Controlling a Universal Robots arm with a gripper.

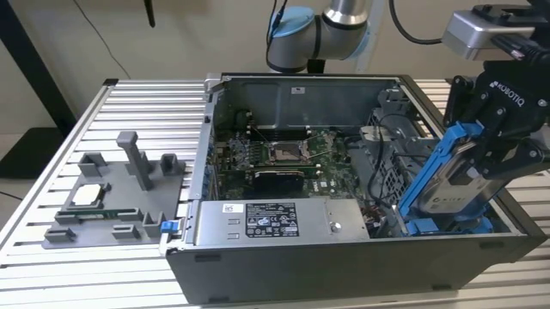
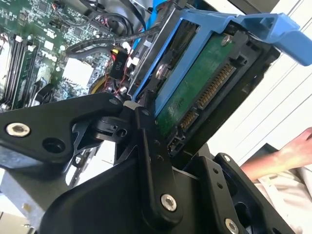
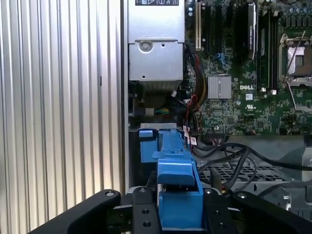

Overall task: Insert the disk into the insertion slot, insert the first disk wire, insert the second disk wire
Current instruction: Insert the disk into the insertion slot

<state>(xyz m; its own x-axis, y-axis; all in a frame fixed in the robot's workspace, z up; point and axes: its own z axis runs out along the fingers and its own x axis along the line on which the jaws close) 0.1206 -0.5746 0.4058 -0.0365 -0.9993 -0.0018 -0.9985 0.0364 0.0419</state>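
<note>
Closest to us in both wrist views, the black two-finger gripper (image 1: 491, 154) is clamped on the disk (image 1: 460, 190), one finger pressing each flat side of it. The disk sits in its bright blue caddy (image 3: 178, 195), and in the second wrist view its green circuit board (image 2: 195, 92) with the row of connector contacts faces the camera. A person's hand (image 2: 287, 153) rests near the edge of that same picture, apart from the gripper. From the exterior view we see the disk steeply tilted: its upper end is raised out of the open computer case (image 1: 344, 270) toward the exterior view's right, and its lower end is down at the blue rails of the insertion slot (image 1: 427, 226). We cannot tell whether it touches them. Just beyond the slot, a tangle of black and red cables (image 3: 234, 151) lies over a perforated metal panel. Beside that stands the boxy silver power supply (image 1: 275, 222) with its white sticker, set against the case wall. Farther in lies the green motherboard (image 1: 257, 154), carrying a small finned heatsink (image 3: 219, 87) and the open processor socket (image 1: 284, 152). Outside the case, on the slatted metal table (image 1: 146, 96) toward the exterior view's left, a grey fixture (image 1: 138, 161) holds a square silver processor chip (image 1: 89, 194) and a memory stick (image 1: 96, 214). Behind the case, the robot arm (image 1: 331, 29) rises with its blue-capped joint.
</note>
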